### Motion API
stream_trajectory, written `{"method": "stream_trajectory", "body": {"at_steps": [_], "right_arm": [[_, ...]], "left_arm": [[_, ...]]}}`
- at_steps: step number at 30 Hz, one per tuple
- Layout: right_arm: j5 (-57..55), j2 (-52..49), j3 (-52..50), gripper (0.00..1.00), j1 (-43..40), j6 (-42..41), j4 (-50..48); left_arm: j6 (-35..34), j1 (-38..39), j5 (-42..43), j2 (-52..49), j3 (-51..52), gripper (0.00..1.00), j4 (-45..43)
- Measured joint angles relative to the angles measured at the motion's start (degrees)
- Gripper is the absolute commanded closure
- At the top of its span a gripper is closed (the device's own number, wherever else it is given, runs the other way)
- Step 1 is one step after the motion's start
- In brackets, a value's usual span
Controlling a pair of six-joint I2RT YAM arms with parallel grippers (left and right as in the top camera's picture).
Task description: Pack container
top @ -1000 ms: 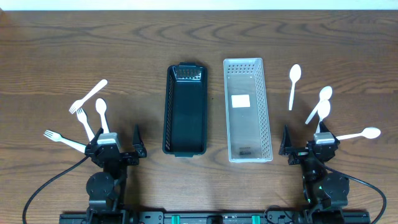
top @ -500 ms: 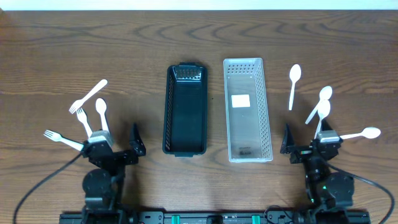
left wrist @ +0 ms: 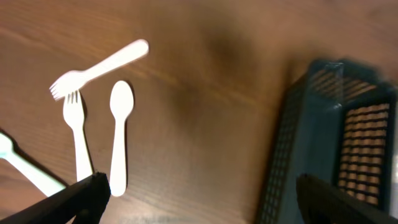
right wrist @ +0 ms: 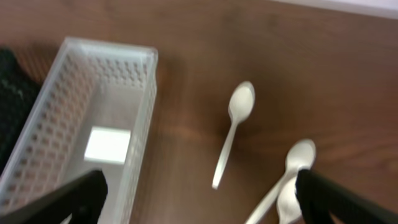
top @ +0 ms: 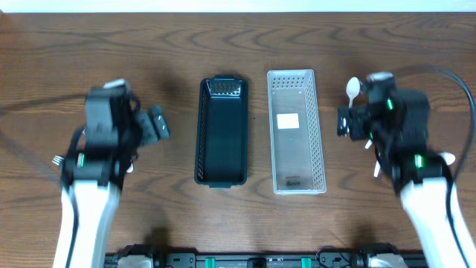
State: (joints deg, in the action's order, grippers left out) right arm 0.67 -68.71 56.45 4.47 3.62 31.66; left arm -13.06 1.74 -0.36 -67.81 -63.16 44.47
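A black basket (top: 199,134) and a clear white basket (top: 320,149) lie side by side mid-table, both empty except for a white label in the clear one. My left gripper (top: 155,124) is open and empty, raised above the table left of the black basket (left wrist: 329,137). Below it lie white forks (left wrist: 99,65) (left wrist: 78,134) and a white spoon (left wrist: 118,134). My right gripper (top: 346,123) is open and empty, raised right of the clear basket (right wrist: 81,124). A white spoon (right wrist: 233,130) and two crossed spoons (right wrist: 286,168) lie below it.
In the overhead view the arms hide most of the cutlery. A spoon head (top: 353,88) shows by the right arm and another spoon (top: 445,158) lies at the far right. Fork tines (top: 56,159) show at the far left.
Both arms have lifted from their rest spots at the front edge and swung up and toward the table's middle, the left over the forks, the right over the spoons. Nothing on the table moved.
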Motion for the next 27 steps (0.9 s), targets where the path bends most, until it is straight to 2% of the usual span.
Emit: {"method": "stream_trajectory", "body": {"at_steps": [1, 2, 3, 4, 5, 6, 7, 8, 11, 12, 13, 14, 19, 24, 27], "right_arm": [[0.0, -2.7, 2.4, 0.01, 0.0, 0.0, 2.2], [0.0, -5.4, 4.5, 0.07, 0.0, 0.0, 3.3], [0.0, -7.4, 5.7, 0.20, 0.0, 0.2, 3.5], [0.0, -8.8, 6.4, 0.27, 0.0, 0.4, 3.6], [0.0, -10.3, 6.8, 0.39, 0.0, 0.4, 3.7], [0.0, -11.2, 6.8, 0.59, 0.0, 0.5, 4.0], [0.0, -12.4, 6.8, 0.74, 0.0, 0.5, 4.4], [0.0, -13.5, 6.8, 0.81, 0.0, 0.2, 4.7], [0.0, -16.1, 6.8, 0.89, 0.0, -0.2, 4.7], [0.0, -16.8, 6.8, 0.92, 0.0, -0.2, 4.7], [0.1, -17.7, 6.8, 0.96, 0.0, -0.4, 4.8], [0.2, -18.5, 6.8, 0.97, 0.0, -0.6, 5.0], [1.4, -22.6, 6.8, 0.96, 0.0, -0.9, 5.8], [2.9, -26.3, 6.8, 0.97, 0.5, -0.9, 5.8], [5.7, -27.5, 6.8, 0.97, 1.2, -0.9, 5.8]], "left_arm": [[0.0, 0.0, 0.0, -3.1, -1.3, 0.02, 0.6], [0.0, 0.0, 0.0, -6.0, -2.1, 0.02, 0.8], [0.0, 0.0, 0.0, -7.9, -2.3, 0.05, 0.9], [0.0, 0.0, 0.0, -9.9, -2.4, 0.13, 1.1], [-0.1, 0.0, 0.1, -12.1, -2.4, 0.18, 1.4], [-0.1, 0.0, 0.0, -13.6, -2.4, 0.29, 1.6], [-0.1, 0.0, 0.1, -15.3, -2.4, 0.38, 1.6], [0.1, 0.0, 0.1, -17.0, -2.4, 0.47, 1.7], [0.6, 0.0, 0.1, -20.9, -2.4, 0.55, 1.6], [0.6, 0.0, 0.2, -22.1, -2.4, 0.60, 1.6], [0.9, 0.0, 0.2, -23.4, -2.4, 0.70, 1.6], [0.7, 0.0, 0.2, -24.6, -2.4, 0.74, 1.6], [0.8, 0.2, 0.2, -29.8, -2.4, 0.81, 1.6], [0.8, 1.0, 1.3, -33.7, -2.4, 0.81, 1.6], [0.6, 1.9, 3.8, -34.2, -2.4, 0.93, 1.6]]}}
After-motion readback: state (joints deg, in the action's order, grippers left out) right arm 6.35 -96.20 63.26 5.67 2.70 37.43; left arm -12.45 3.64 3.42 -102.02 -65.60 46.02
